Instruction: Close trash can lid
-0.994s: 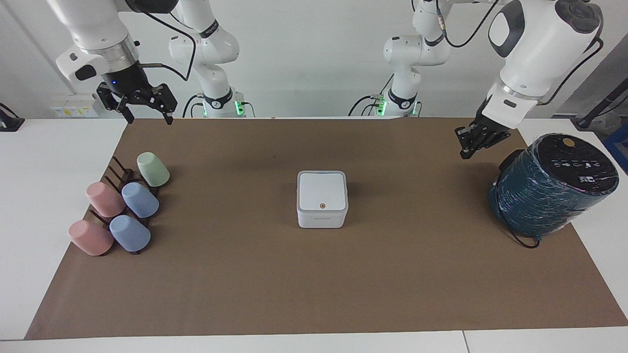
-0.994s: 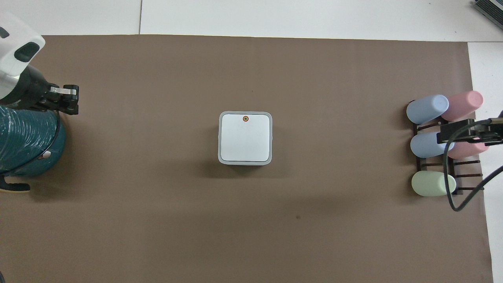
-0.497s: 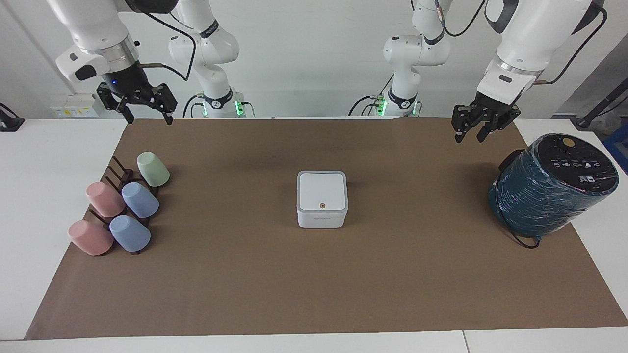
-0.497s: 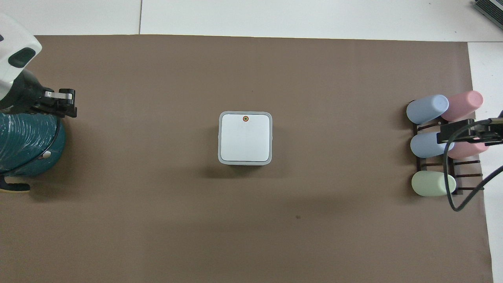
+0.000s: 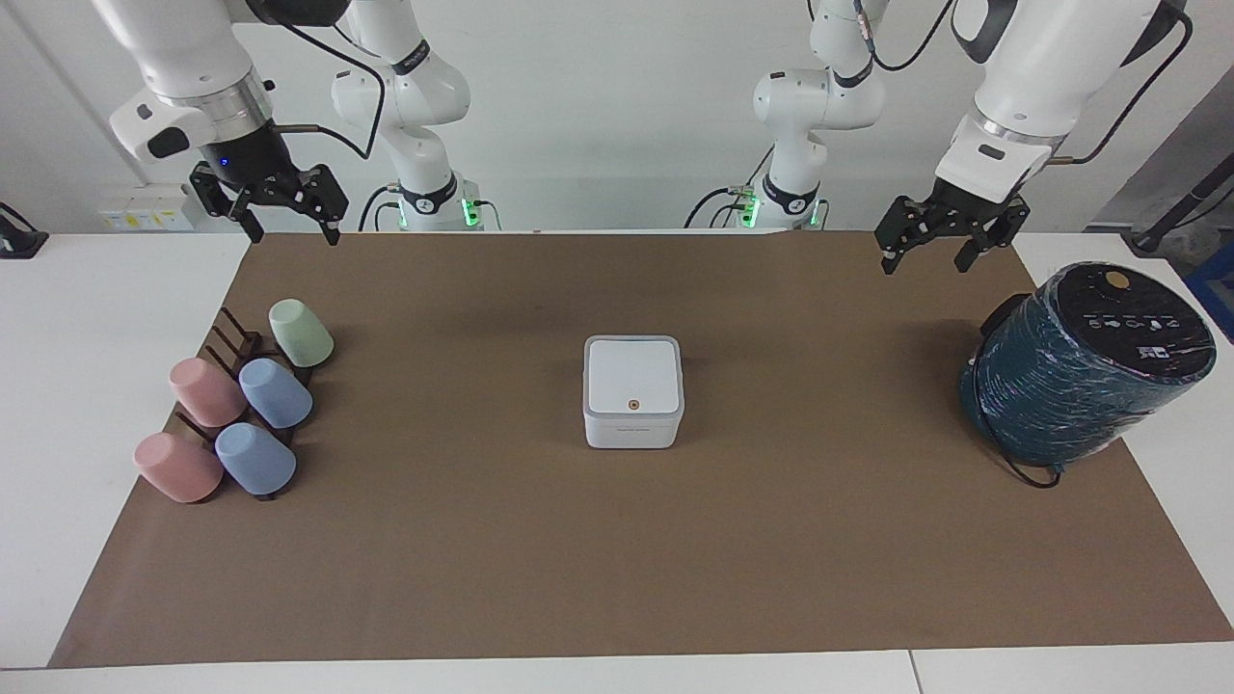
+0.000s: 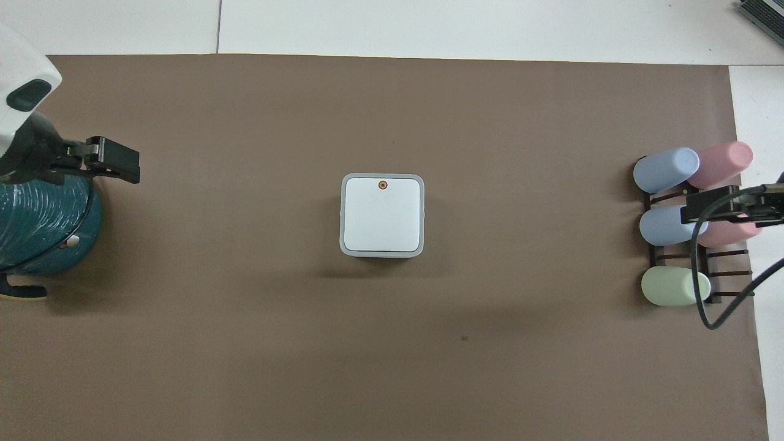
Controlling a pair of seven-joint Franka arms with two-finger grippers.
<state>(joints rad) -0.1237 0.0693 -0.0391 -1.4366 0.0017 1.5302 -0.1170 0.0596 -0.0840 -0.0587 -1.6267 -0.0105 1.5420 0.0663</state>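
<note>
The small white trash can point(image 5: 631, 432) stands in the middle of the brown mat. Its lid point(image 5: 631, 374) lies flat on top, orange dot facing up; in the overhead view the lid point(image 6: 382, 214) fills the can's top with no gap showing. My left gripper point(image 5: 924, 266) hangs open and empty in the air over the mat's edge, beside the teal cylinder and well apart from the can; the overhead view also shows the left gripper point(image 6: 114, 166). My right gripper point(image 5: 295, 237) waits open and empty above the cup rack's end of the mat.
A large dark teal cylinder point(image 5: 1085, 361) stands upright at the left arm's end of the table. A dark rack with several pastel cups point(image 5: 241, 410) stands at the right arm's end. The brown mat point(image 5: 617, 559) covers most of the table.
My left gripper has risen away from the teal cylinder and gone from shut to open. The trash can, its lid and the right arm have not moved.
</note>
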